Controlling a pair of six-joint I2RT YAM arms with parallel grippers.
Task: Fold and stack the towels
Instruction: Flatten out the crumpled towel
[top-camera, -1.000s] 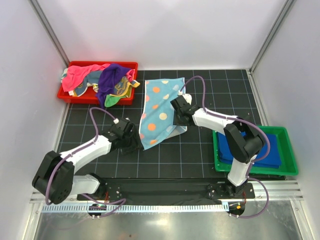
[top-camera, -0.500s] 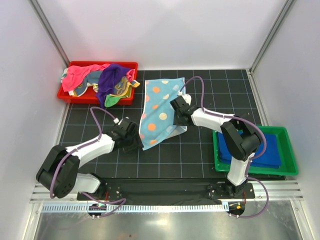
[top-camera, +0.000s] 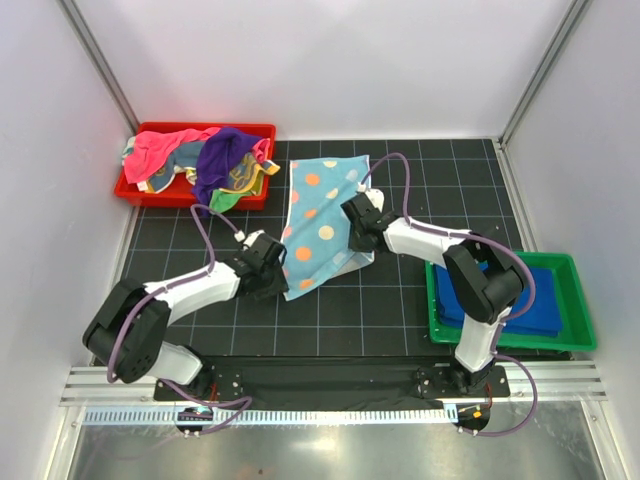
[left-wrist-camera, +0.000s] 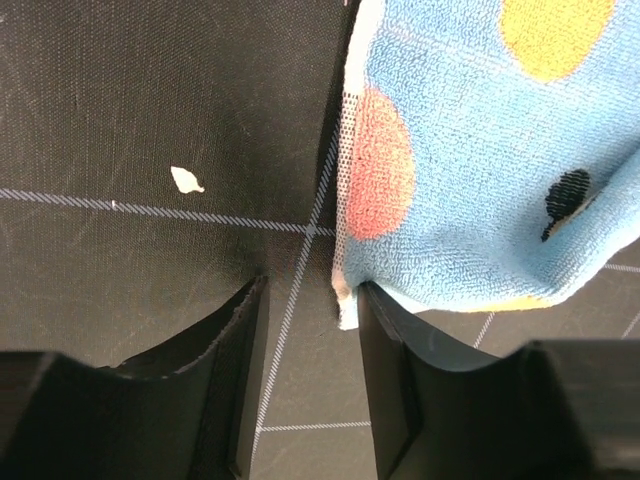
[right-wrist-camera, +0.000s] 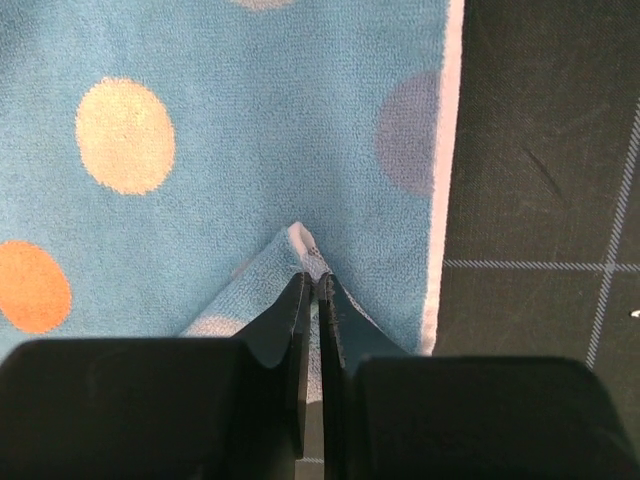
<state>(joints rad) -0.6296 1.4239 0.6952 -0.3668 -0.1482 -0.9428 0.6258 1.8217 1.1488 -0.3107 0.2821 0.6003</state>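
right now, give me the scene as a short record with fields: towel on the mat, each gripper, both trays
towel out: polka-dot towel, laid out on the black mat between the arms
right gripper: shut on a pinched-up fold of the polka-dot towel
left gripper: open, at a corner on the towel's left edge, cloth beside one finger, not gripped
red tray: heap of unfolded towels
green tray: blue towel lying flat
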